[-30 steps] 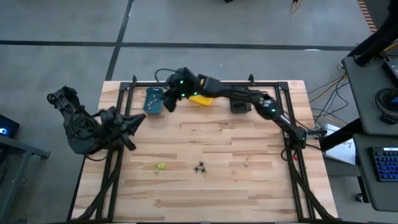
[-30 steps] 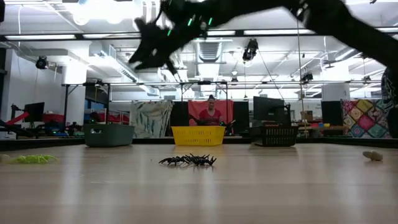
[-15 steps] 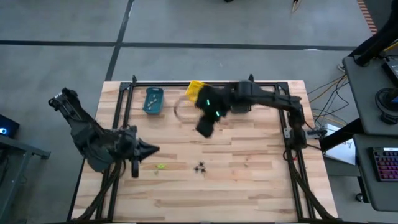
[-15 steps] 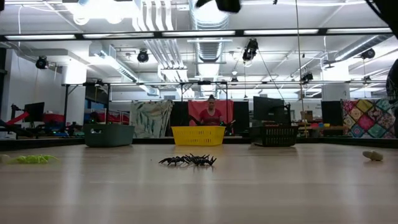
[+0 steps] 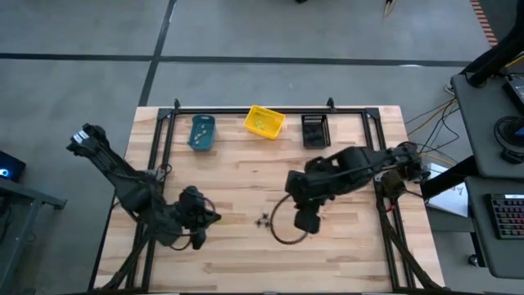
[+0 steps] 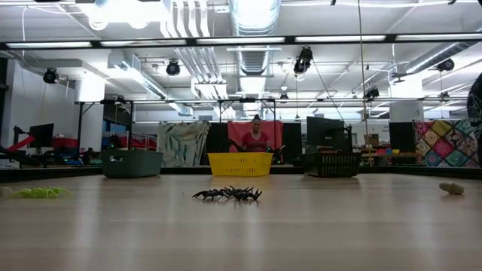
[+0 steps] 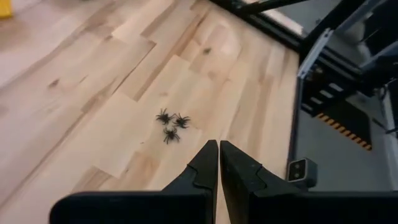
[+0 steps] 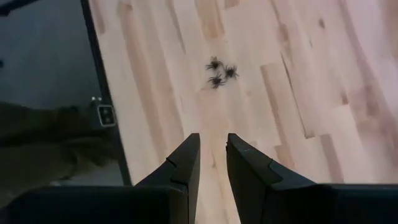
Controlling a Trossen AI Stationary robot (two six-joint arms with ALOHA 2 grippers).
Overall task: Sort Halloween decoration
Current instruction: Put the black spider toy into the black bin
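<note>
Near the table's middle the black spiders (image 5: 264, 220) huddle touching, feather-light, springy-legged and likely to snag together, so my right gripper (image 8: 211, 163), fingers slightly parted, should pinch one body; my left gripper (image 7: 218, 163) is shut.

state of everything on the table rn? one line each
black spiders: loose cluster on the table, not gripped
yellow-green trinket: lying on the table, apart from the spiders
left gripper: shut, empty
right gripper: narrow gap between fingers, empty, above the table
yellow bin: upright, small pieces inside
teal bin: upright
black bin: upright
</note>
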